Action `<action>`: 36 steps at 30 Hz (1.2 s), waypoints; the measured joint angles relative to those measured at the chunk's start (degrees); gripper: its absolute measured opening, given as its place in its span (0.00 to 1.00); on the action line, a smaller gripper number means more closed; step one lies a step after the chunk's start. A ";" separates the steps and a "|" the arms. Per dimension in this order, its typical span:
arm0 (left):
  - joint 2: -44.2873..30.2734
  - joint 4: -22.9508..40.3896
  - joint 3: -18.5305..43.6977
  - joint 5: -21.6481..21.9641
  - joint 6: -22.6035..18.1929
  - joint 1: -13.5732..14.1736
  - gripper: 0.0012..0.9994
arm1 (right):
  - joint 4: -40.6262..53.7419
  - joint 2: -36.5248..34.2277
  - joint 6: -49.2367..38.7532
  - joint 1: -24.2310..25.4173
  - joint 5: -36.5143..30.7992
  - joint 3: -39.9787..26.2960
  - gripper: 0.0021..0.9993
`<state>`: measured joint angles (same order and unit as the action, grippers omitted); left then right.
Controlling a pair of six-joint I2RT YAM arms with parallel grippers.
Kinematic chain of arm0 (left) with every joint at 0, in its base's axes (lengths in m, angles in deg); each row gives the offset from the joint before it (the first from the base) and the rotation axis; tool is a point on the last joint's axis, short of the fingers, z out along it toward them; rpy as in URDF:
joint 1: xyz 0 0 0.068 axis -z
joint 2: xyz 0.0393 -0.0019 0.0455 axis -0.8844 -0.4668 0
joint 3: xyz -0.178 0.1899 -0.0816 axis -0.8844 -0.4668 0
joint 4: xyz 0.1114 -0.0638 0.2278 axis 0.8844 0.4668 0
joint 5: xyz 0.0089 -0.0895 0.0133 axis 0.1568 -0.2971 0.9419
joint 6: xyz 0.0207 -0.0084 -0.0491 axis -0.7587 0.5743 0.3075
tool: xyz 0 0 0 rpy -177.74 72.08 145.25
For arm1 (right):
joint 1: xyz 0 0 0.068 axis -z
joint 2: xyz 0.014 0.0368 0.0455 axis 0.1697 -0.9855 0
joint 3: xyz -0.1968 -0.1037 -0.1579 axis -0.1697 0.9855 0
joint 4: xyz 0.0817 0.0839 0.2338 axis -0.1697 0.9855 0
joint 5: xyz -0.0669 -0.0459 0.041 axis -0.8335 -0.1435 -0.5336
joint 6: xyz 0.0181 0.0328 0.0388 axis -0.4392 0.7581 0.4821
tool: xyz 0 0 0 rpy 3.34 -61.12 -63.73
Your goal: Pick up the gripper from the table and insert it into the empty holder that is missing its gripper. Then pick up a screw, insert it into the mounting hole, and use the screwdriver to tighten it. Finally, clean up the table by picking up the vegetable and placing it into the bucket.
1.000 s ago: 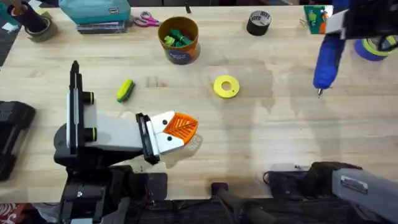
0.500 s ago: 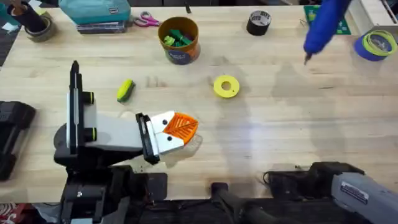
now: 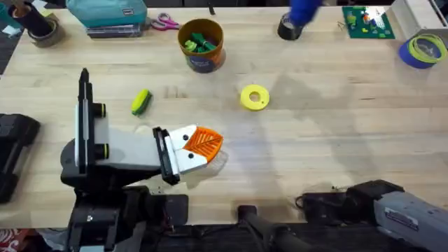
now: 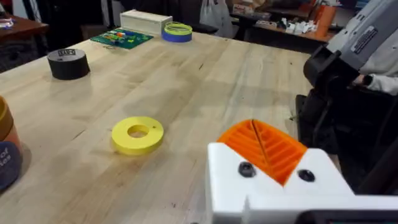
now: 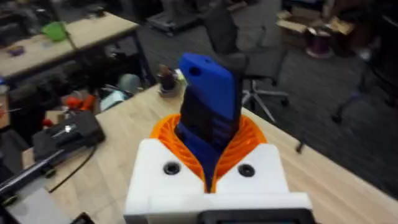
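Screwdriver [image 5: 208, 106] sits clamped in the right gripper [image 5: 210, 163]; left gripper [image 4: 264, 152] closed, empty.

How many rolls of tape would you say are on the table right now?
4: a yellow roll in the middle; a black roll at the far edge, partly covered by the screwdriver; a blue-and-yellow roll far right; a dark roll far left. Others may be hidden.

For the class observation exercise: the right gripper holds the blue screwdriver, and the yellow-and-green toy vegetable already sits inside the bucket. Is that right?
Not quite. The right gripper does hold the blue screwdriver, but the vegetable is not in the bucket. The overhead view shows it lying on the table, apart from the bucket.
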<state>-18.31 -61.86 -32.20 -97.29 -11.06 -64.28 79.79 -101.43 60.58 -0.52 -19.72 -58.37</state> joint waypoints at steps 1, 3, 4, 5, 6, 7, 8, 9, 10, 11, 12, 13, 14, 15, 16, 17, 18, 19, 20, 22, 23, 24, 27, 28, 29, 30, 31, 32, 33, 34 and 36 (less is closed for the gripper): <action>0.01 0.00 0.00 0.01 0.00 0.00 0.00 | -1.64 -0.24 0.17 -1.43 0.19 0.00 0.02; 0.01 0.00 0.00 0.01 0.00 0.00 0.00 | -4.45 -0.42 0.55 -4.23 0.45 0.00 0.02; 0.01 0.00 0.00 -0.01 0.00 0.00 0.00 | -5.73 -0.42 0.73 -5.54 0.61 0.00 0.02; -0.01 0.00 0.00 -0.01 0.00 0.00 0.00 | -7.02 -0.42 0.94 -6.87 0.73 0.00 0.02; 0.01 0.00 0.00 0.01 0.00 0.00 0.00 | -8.00 -0.42 1.05 -7.91 0.84 0.00 0.02; 0.00 0.00 0.00 0.00 0.00 0.00 0.00 | -9.13 -0.42 1.08 -8.97 1.01 0.00 0.02; 0.01 0.00 0.00 -0.01 0.00 0.00 0.00 | -10.24 -0.42 1.18 -9.96 1.11 0.00 0.02; 0.00 0.00 0.00 0.01 0.00 0.00 0.00 | -11.34 -0.42 1.34 -10.90 1.28 0.00 0.02; 0.01 0.00 0.00 0.01 0.00 0.00 0.00 | -12.53 -0.42 1.54 -11.80 1.44 0.00 0.02; -0.01 0.00 0.00 0.01 0.00 0.00 0.00 | -13.26 -0.42 1.70 -12.55 1.44 0.00 0.02; 0.00 0.00 0.00 0.01 0.00 0.00 0.00 | -14.01 -0.42 1.86 -13.45 1.49 0.00 0.02; 0.01 0.00 0.00 0.01 0.00 0.00 0.00 | -14.55 -0.42 1.93 -14.21 1.49 0.00 0.02; 0.00 0.00 0.00 -0.01 0.00 0.00 0.00 | -14.94 -0.43 2.03 -14.97 1.49 0.00 0.02; 0.01 0.00 0.00 0.01 0.00 0.00 0.00 | -15.29 -0.42 2.14 -15.71 1.50 0.00 0.02; 0.01 0.00 0.00 -0.01 0.00 0.00 0.00 | -15.61 -0.42 2.27 -16.46 1.55 0.00 0.02; -0.01 0.00 0.00 0.01 0.00 0.00 0.00 | -15.86 -0.42 2.32 -17.24 1.65 0.00 0.02; 0.01 0.00 0.00 0.00 0.00 0.00 0.00 | -16.06 -0.42 2.34 -18.04 1.70 0.00 0.02; -0.01 0.00 0.00 0.01 0.00 0.00 0.00 | -16.21 -0.42 2.34 -18.68 1.88 0.00 0.02; -0.01 0.00 0.00 -0.01 0.00 0.00 0.00 | -16.50 -0.42 2.36 -19.28 2.13 0.00 0.02; 0.01 0.00 0.00 0.01 0.00 0.00 0.00 | -17.93 -0.59 2.36 -20.08 3.53 0.00 0.02; 0.01 0.00 0.00 0.01 0.00 0.00 0.00 | -19.22 -0.79 2.37 -20.43 4.58 0.00 0.02; 0.01 0.00 0.00 0.00 0.00 0.00 0.00 | -20.27 -0.99 2.41 -20.67 5.41 0.00 0.02; 0.00 0.00 0.00 0.00 0.00 0.00 0.00 | -22.21 -1.94 2.49 -21.40 7.94 0.00 0.02; 0.01 0.00 0.00 0.01 0.00 0.00 0.00 | -22.46 -2.43 2.51 -21.70 8.47 0.00 0.02; 0.01 0.00 0.00 0.01 0.00 0.00 0.00 | -22.47 -2.83 2.54 -21.97 8.83 0.00 0.02; 0.00 0.00 0.00 0.00 0.00 0.00 0.00 | -22.45 -3.38 2.53 -22.34 9.22 0.00 0.02; 0.01 0.00 0.00 0.01 0.00 0.00 0.00 | -22.47 -3.86 2.53 -22.63 9.43 0.00 0.02; -0.01 0.00 0.00 0.01 0.00 0.00 0.00 | -22.60 -4.30 2.54 -22.95 9.60 0.00 0.02; -0.01 0.00 0.00 0.01 0.00 0.00 0.00 | -22.89 -4.78 2.51 -23.27 9.78 0.00 0.02; 0.00 0.00 0.00 -0.01 0.00 0.00 0.00 | -23.19 -5.10 2.53 -23.49 9.84 0.00 0.02; 0.01 0.00 0.00 0.00 0.00 0.00 0.00 | -23.52 -5.36 2.51 -23.75 10.02 0.00 0.02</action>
<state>-18.30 -61.86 -32.20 -97.29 -11.06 -64.28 56.28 -106.79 63.09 -24.26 -9.70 -58.37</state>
